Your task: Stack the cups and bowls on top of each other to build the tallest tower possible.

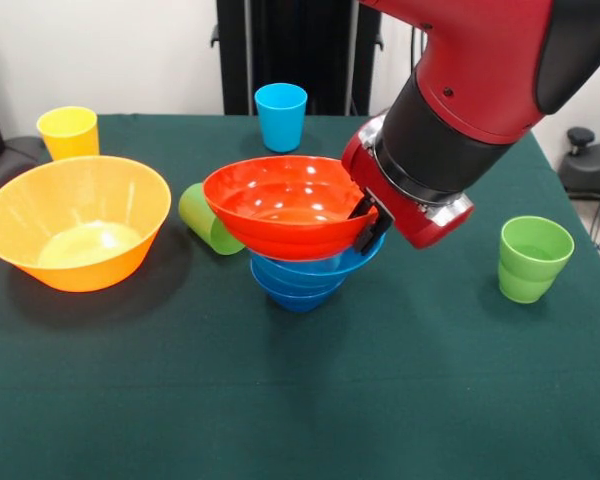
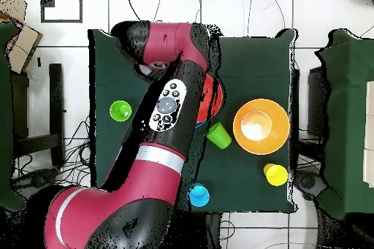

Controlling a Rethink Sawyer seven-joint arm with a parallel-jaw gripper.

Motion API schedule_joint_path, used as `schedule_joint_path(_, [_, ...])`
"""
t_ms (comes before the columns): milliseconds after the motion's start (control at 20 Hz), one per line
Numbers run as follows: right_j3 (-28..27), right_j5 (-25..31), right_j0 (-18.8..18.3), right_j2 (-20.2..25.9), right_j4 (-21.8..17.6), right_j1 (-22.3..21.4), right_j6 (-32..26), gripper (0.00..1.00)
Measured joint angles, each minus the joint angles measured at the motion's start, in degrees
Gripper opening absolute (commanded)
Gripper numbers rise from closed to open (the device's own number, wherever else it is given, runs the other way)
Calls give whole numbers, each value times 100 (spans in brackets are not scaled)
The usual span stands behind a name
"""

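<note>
Green table [image 1: 300, 400] is carrying the tower [image 1: 302, 275] mid-table, hand [image 1: 368, 222] is clamping the orange-red bowl [image 1: 285, 205] rim, seating it on the blue bowls; release next, then fetch yellow-orange bowl [image 1: 75, 220].

Around the work table: cloth, floor, furniture and cables

A dark green cloth [image 1: 310, 400] covers the table, with creases running across its near part in the front view. Behind the table stands a white wall [image 1: 130, 50], and a black equipment base with a knob sits past the table's edge at the picture's right. From above, the floor is pale tile [image 2: 248, 12] with dark grout lines, and thin black cables [image 2: 44, 169] trail across it. A brown cardboard box [image 2: 22, 41] lies at the upper left of the overhead view, beside a dark chair [image 2: 40, 107], and other green-covered tables [image 2: 350, 115] stand to either side.
</note>
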Motion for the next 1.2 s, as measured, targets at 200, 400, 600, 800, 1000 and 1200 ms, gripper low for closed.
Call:
schedule_joint_path(200, [0,0,10,-3,32,0,0,0])
schedule_joint_path(400, [1,0,23,-7,39,-1,0,0])
schedule_joint_path(600, [1,0,30,-9,45,0,0,0])
schedule_joint_path(800, [28,0,40,-9,46,-2,0,0])
schedule_joint_path(1000, [69,0,50,-9,46,-3,0,0])
schedule_joint_path(1200, [176,0,74,-9,46,-24,0,0])
